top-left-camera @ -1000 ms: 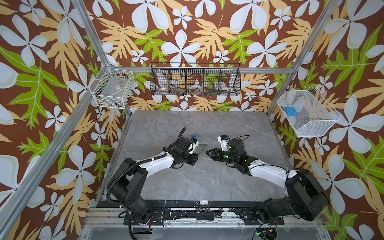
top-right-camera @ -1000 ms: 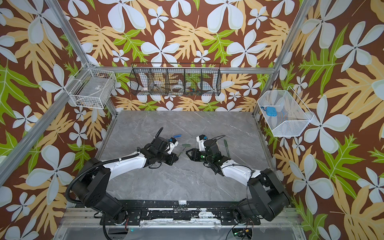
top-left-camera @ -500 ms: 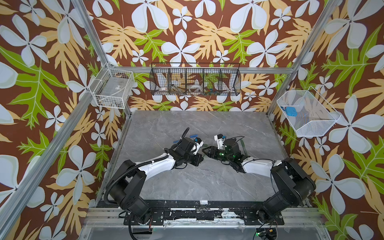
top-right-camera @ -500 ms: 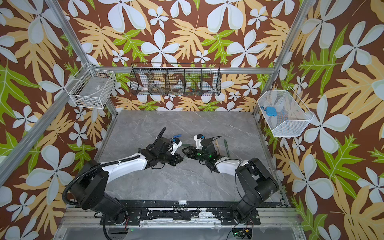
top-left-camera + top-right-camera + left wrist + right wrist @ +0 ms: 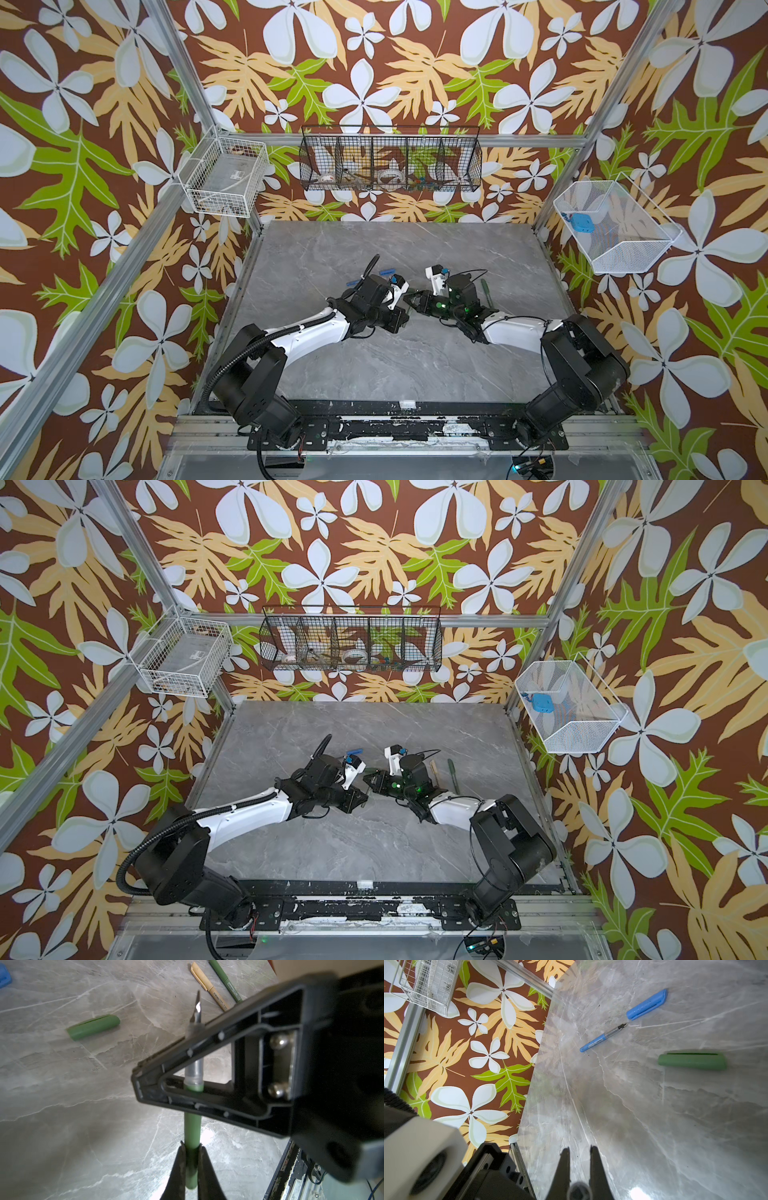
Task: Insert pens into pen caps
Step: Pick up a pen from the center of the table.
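My left gripper [image 5: 190, 1147] is shut on the barrel of a dark green pen [image 5: 192, 1128]. The pen's grey front section and dark tip [image 5: 197, 1009] pass between the black fingers [image 5: 245, 1105] of my right gripper [image 5: 579, 1149]. That gripper is shut on the grey section, seen end-on low between its fingers. In both top views the two grippers meet at mid-table [image 5: 409, 301]. A loose green cap [image 5: 692, 1061] lies on the table beyond them. A blue pen [image 5: 603, 1038] lies uncapped, its tip near a blue cap [image 5: 646, 1004].
A tan pen [image 5: 433, 769] and a green pen [image 5: 453, 773], both capped, lie side by side behind my right arm. Wire baskets hang on the walls: white [image 5: 226, 176], black [image 5: 390, 160], white [image 5: 615, 226]. The grey marble table [image 5: 415, 374] ends at a black front rail.
My right gripper has moved left to meet the left one and has shut on the green pen's front section. The left arm has shifted slightly towards the middle, still holding the pen.
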`<control>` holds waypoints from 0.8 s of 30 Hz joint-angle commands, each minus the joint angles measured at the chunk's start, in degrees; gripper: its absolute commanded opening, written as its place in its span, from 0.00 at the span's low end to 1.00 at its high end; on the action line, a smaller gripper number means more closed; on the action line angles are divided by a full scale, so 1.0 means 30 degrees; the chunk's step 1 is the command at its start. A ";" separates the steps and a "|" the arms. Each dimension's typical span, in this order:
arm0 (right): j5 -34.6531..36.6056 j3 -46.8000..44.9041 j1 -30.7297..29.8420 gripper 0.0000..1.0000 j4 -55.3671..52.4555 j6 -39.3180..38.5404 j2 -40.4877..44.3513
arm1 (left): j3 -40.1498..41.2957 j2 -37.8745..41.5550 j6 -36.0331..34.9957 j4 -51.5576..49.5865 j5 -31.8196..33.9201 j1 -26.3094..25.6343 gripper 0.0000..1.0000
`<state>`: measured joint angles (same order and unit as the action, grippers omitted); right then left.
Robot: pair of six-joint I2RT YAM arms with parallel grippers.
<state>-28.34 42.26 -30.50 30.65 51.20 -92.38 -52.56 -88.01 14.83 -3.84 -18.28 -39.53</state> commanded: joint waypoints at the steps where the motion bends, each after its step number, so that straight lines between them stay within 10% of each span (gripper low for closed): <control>1: 0.0140 0.0348 0.0088 0.00 -0.0712 -0.0868 0.0411 | 0.0177 0.0564 -0.0359 0.0431 -0.0087 0.0022 0.25; 6: -0.0584 0.1223 0.0081 0.00 -0.2873 -0.2974 0.2002 | 0.0999 0.1352 -0.1084 0.1743 -0.1671 0.0108 0.44; 16: 0.0488 0.1266 0.0089 0.00 -0.5252 -0.4215 0.4141 | 0.2628 0.1253 0.0750 0.7472 -0.7890 0.1443 0.44; 24: 0.0212 0.1118 0.0067 0.00 -0.4130 -0.3763 0.3634 | 0.2783 0.1679 0.0544 0.7488 -0.8683 0.1457 0.47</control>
<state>-27.99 45.43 -30.15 15.92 39.90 -81.32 -44.18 -83.20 16.58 17.04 -42.41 -35.24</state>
